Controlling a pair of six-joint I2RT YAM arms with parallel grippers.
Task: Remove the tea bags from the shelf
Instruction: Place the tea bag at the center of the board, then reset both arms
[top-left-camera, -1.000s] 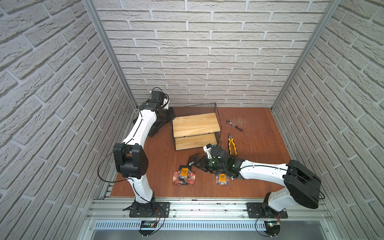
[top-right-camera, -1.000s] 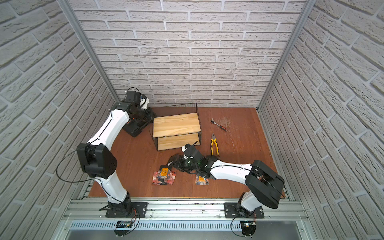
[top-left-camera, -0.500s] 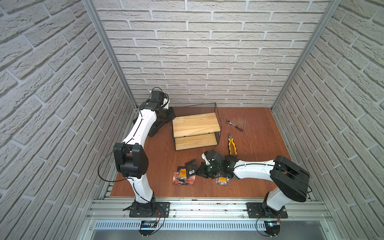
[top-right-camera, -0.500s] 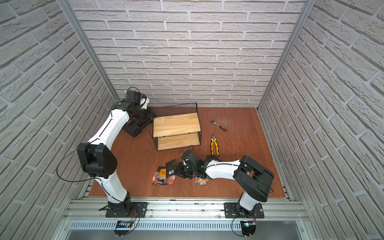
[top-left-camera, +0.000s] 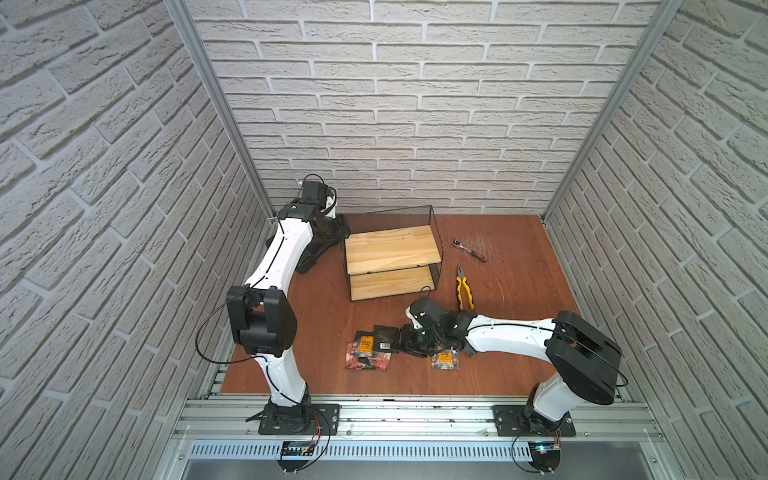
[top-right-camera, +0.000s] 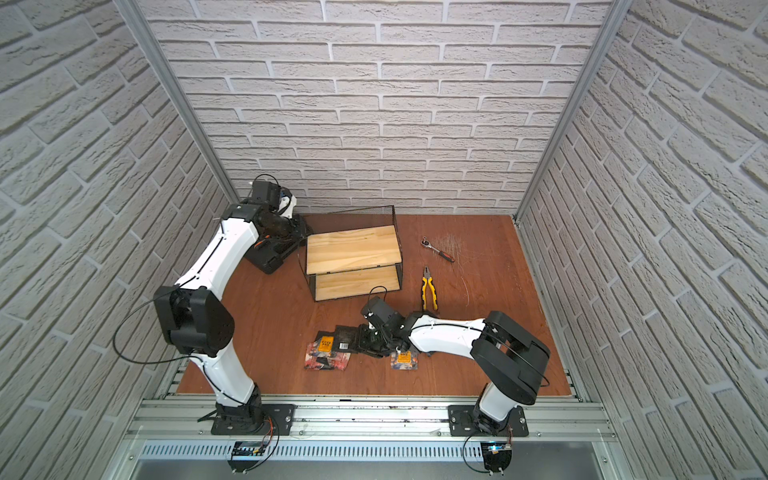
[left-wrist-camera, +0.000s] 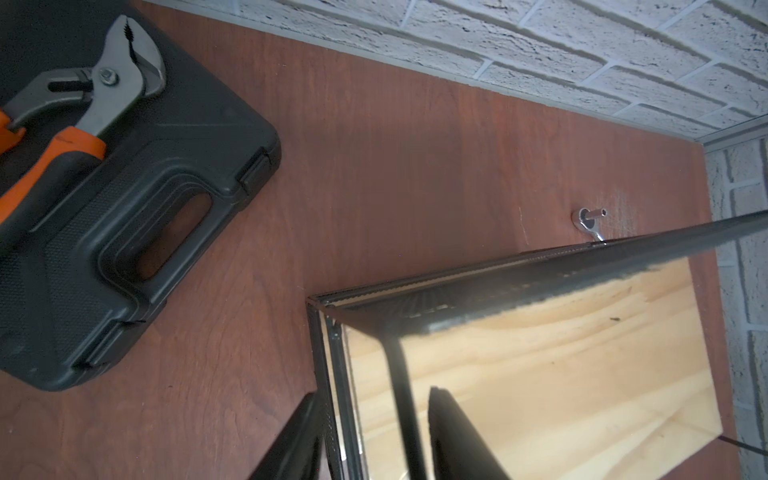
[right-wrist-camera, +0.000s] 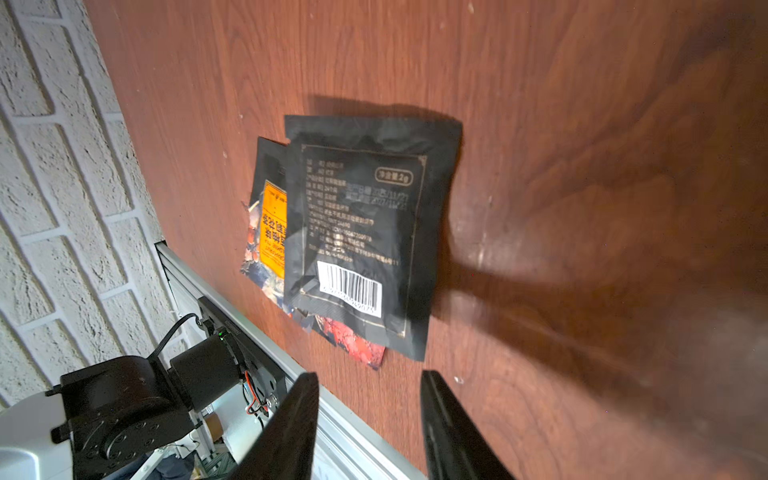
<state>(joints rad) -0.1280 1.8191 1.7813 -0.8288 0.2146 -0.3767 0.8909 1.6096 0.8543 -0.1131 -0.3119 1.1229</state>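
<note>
The shelf (top-left-camera: 390, 257) stands at the back of the table, and both its pine boards show bare in both top views. Tea bags lie on the table in front: a pile (top-left-camera: 368, 353) and at least one (top-left-camera: 446, 359) more partly hidden by my right arm. My right gripper (right-wrist-camera: 370, 395) hangs open just off the pile, with nothing between its fingers. A black tea bag (right-wrist-camera: 365, 232), barcode up, lies on an orange-label one (right-wrist-camera: 270, 224) and a red one (right-wrist-camera: 357, 345). My left gripper (left-wrist-camera: 374, 415) is open astride the shelf's wire frame (left-wrist-camera: 399, 374) at its back left corner.
A black tool case (left-wrist-camera: 124, 208) with orange-handled pliers (left-wrist-camera: 83, 104) on it lies left of the shelf. Yellow-handled pliers (top-left-camera: 464, 289) and a ratchet (top-left-camera: 469, 249) lie to the shelf's right. Brick walls enclose three sides; an aluminium rail (top-left-camera: 415, 411) runs along the front.
My right gripper carried the black tea bag left onto the pile and opened, leaving it there. My left gripper has opened off the shelf's frame; that arm has stayed in place.
</note>
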